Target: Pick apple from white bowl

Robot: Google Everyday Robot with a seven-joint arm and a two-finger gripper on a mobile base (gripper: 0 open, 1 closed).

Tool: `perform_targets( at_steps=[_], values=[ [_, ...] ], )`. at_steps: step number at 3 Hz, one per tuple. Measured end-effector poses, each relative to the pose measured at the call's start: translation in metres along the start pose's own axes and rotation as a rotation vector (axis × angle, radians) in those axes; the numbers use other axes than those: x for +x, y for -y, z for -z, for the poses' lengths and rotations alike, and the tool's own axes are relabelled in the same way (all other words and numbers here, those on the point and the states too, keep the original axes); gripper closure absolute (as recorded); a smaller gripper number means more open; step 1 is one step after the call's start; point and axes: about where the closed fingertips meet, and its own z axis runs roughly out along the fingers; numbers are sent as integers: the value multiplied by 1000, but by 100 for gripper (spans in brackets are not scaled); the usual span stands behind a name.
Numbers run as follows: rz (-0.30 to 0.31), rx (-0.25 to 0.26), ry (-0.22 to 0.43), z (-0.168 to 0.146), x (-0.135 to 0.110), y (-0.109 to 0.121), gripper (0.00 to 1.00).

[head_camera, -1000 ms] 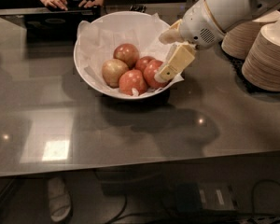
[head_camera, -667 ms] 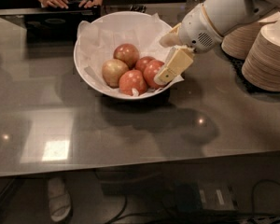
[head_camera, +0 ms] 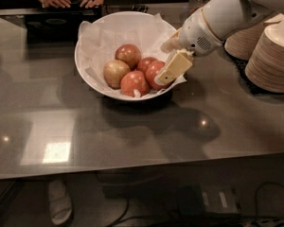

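Observation:
The white bowl (head_camera: 92,56), wide and lined with crumpled white paper, stands on the grey table and holds several apples. The deepest red apple (head_camera: 153,73) lies at the right side of the pile, next to the bowl's right rim. My gripper (head_camera: 168,58) reaches in over that rim from the upper right. Its cream near finger (head_camera: 175,66) lies against the red apple's right side and covers part of it. The far finger (head_camera: 170,44) is above, apart from the near one, so the jaws stand open. A pale yellowish apple (head_camera: 114,73) sits at the left.
Stacks of tan paper bowls (head_camera: 273,56) stand on the right, close beside my arm. A person's hands (head_camera: 68,1) rest at the table's far edge by a dark tray (head_camera: 52,25). Duller orange-red apples (head_camera: 128,54) fill the bowl's middle.
My gripper has moved slightly down and left, closer onto the red apple. The bowl and the apples have not moved.

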Motion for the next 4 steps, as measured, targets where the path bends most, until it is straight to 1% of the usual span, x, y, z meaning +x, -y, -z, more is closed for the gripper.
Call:
perform_targets(
  at_steps=[1, 2, 4],
  values=[
    [-12, 9, -8, -3, 3, 3, 36],
    [-17, 11, -10, -4, 4, 4, 39],
    [-35, 6, -16, -9, 8, 3, 40]
  ],
)
